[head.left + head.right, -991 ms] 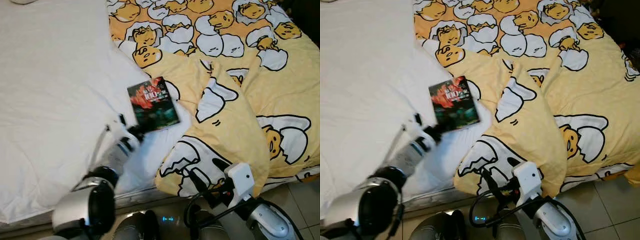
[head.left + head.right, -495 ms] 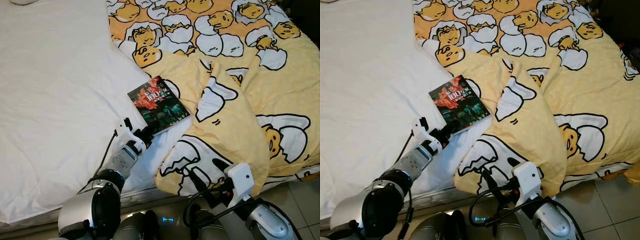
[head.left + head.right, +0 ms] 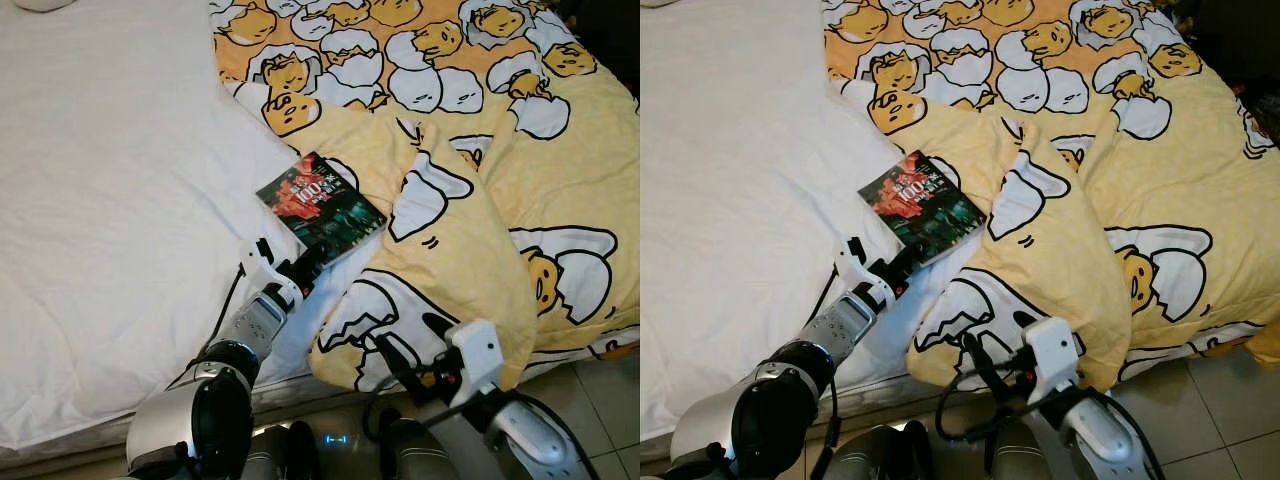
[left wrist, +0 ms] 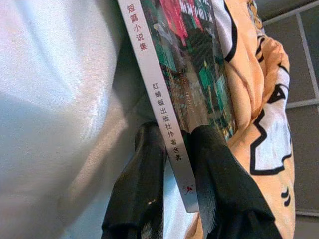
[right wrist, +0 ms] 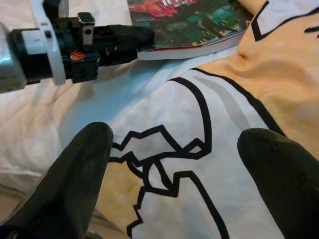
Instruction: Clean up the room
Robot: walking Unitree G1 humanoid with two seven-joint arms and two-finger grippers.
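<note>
White sheet covers the bed's left part, wrinkled and bare. Yellow quilt with white egg cartoon print covers the right part and far end, one folded flap draping over the near bed edge. Tile floor shows at the lower right, beside the bed.

Book lies flat on the sheet, tilted, dark cover with red and green art, its right corner touching or slightly under the quilt fold. White spine with Chinese print shows in the left wrist view.

Left arm reaches up from the lower centre-left. Left gripper is at the book's near corner, its two fingers clamped on the book: one against the spine side, the other on the cover side, book edge between them. Book still rests on the bed.

Right gripper sits low at the near bed edge, right in front of the draped quilt flap. Its fingers are spread wide apart, nothing between them, the quilt's egg print just beyond. The right wrist view also catches the left gripper pinching the book's corner.
</note>
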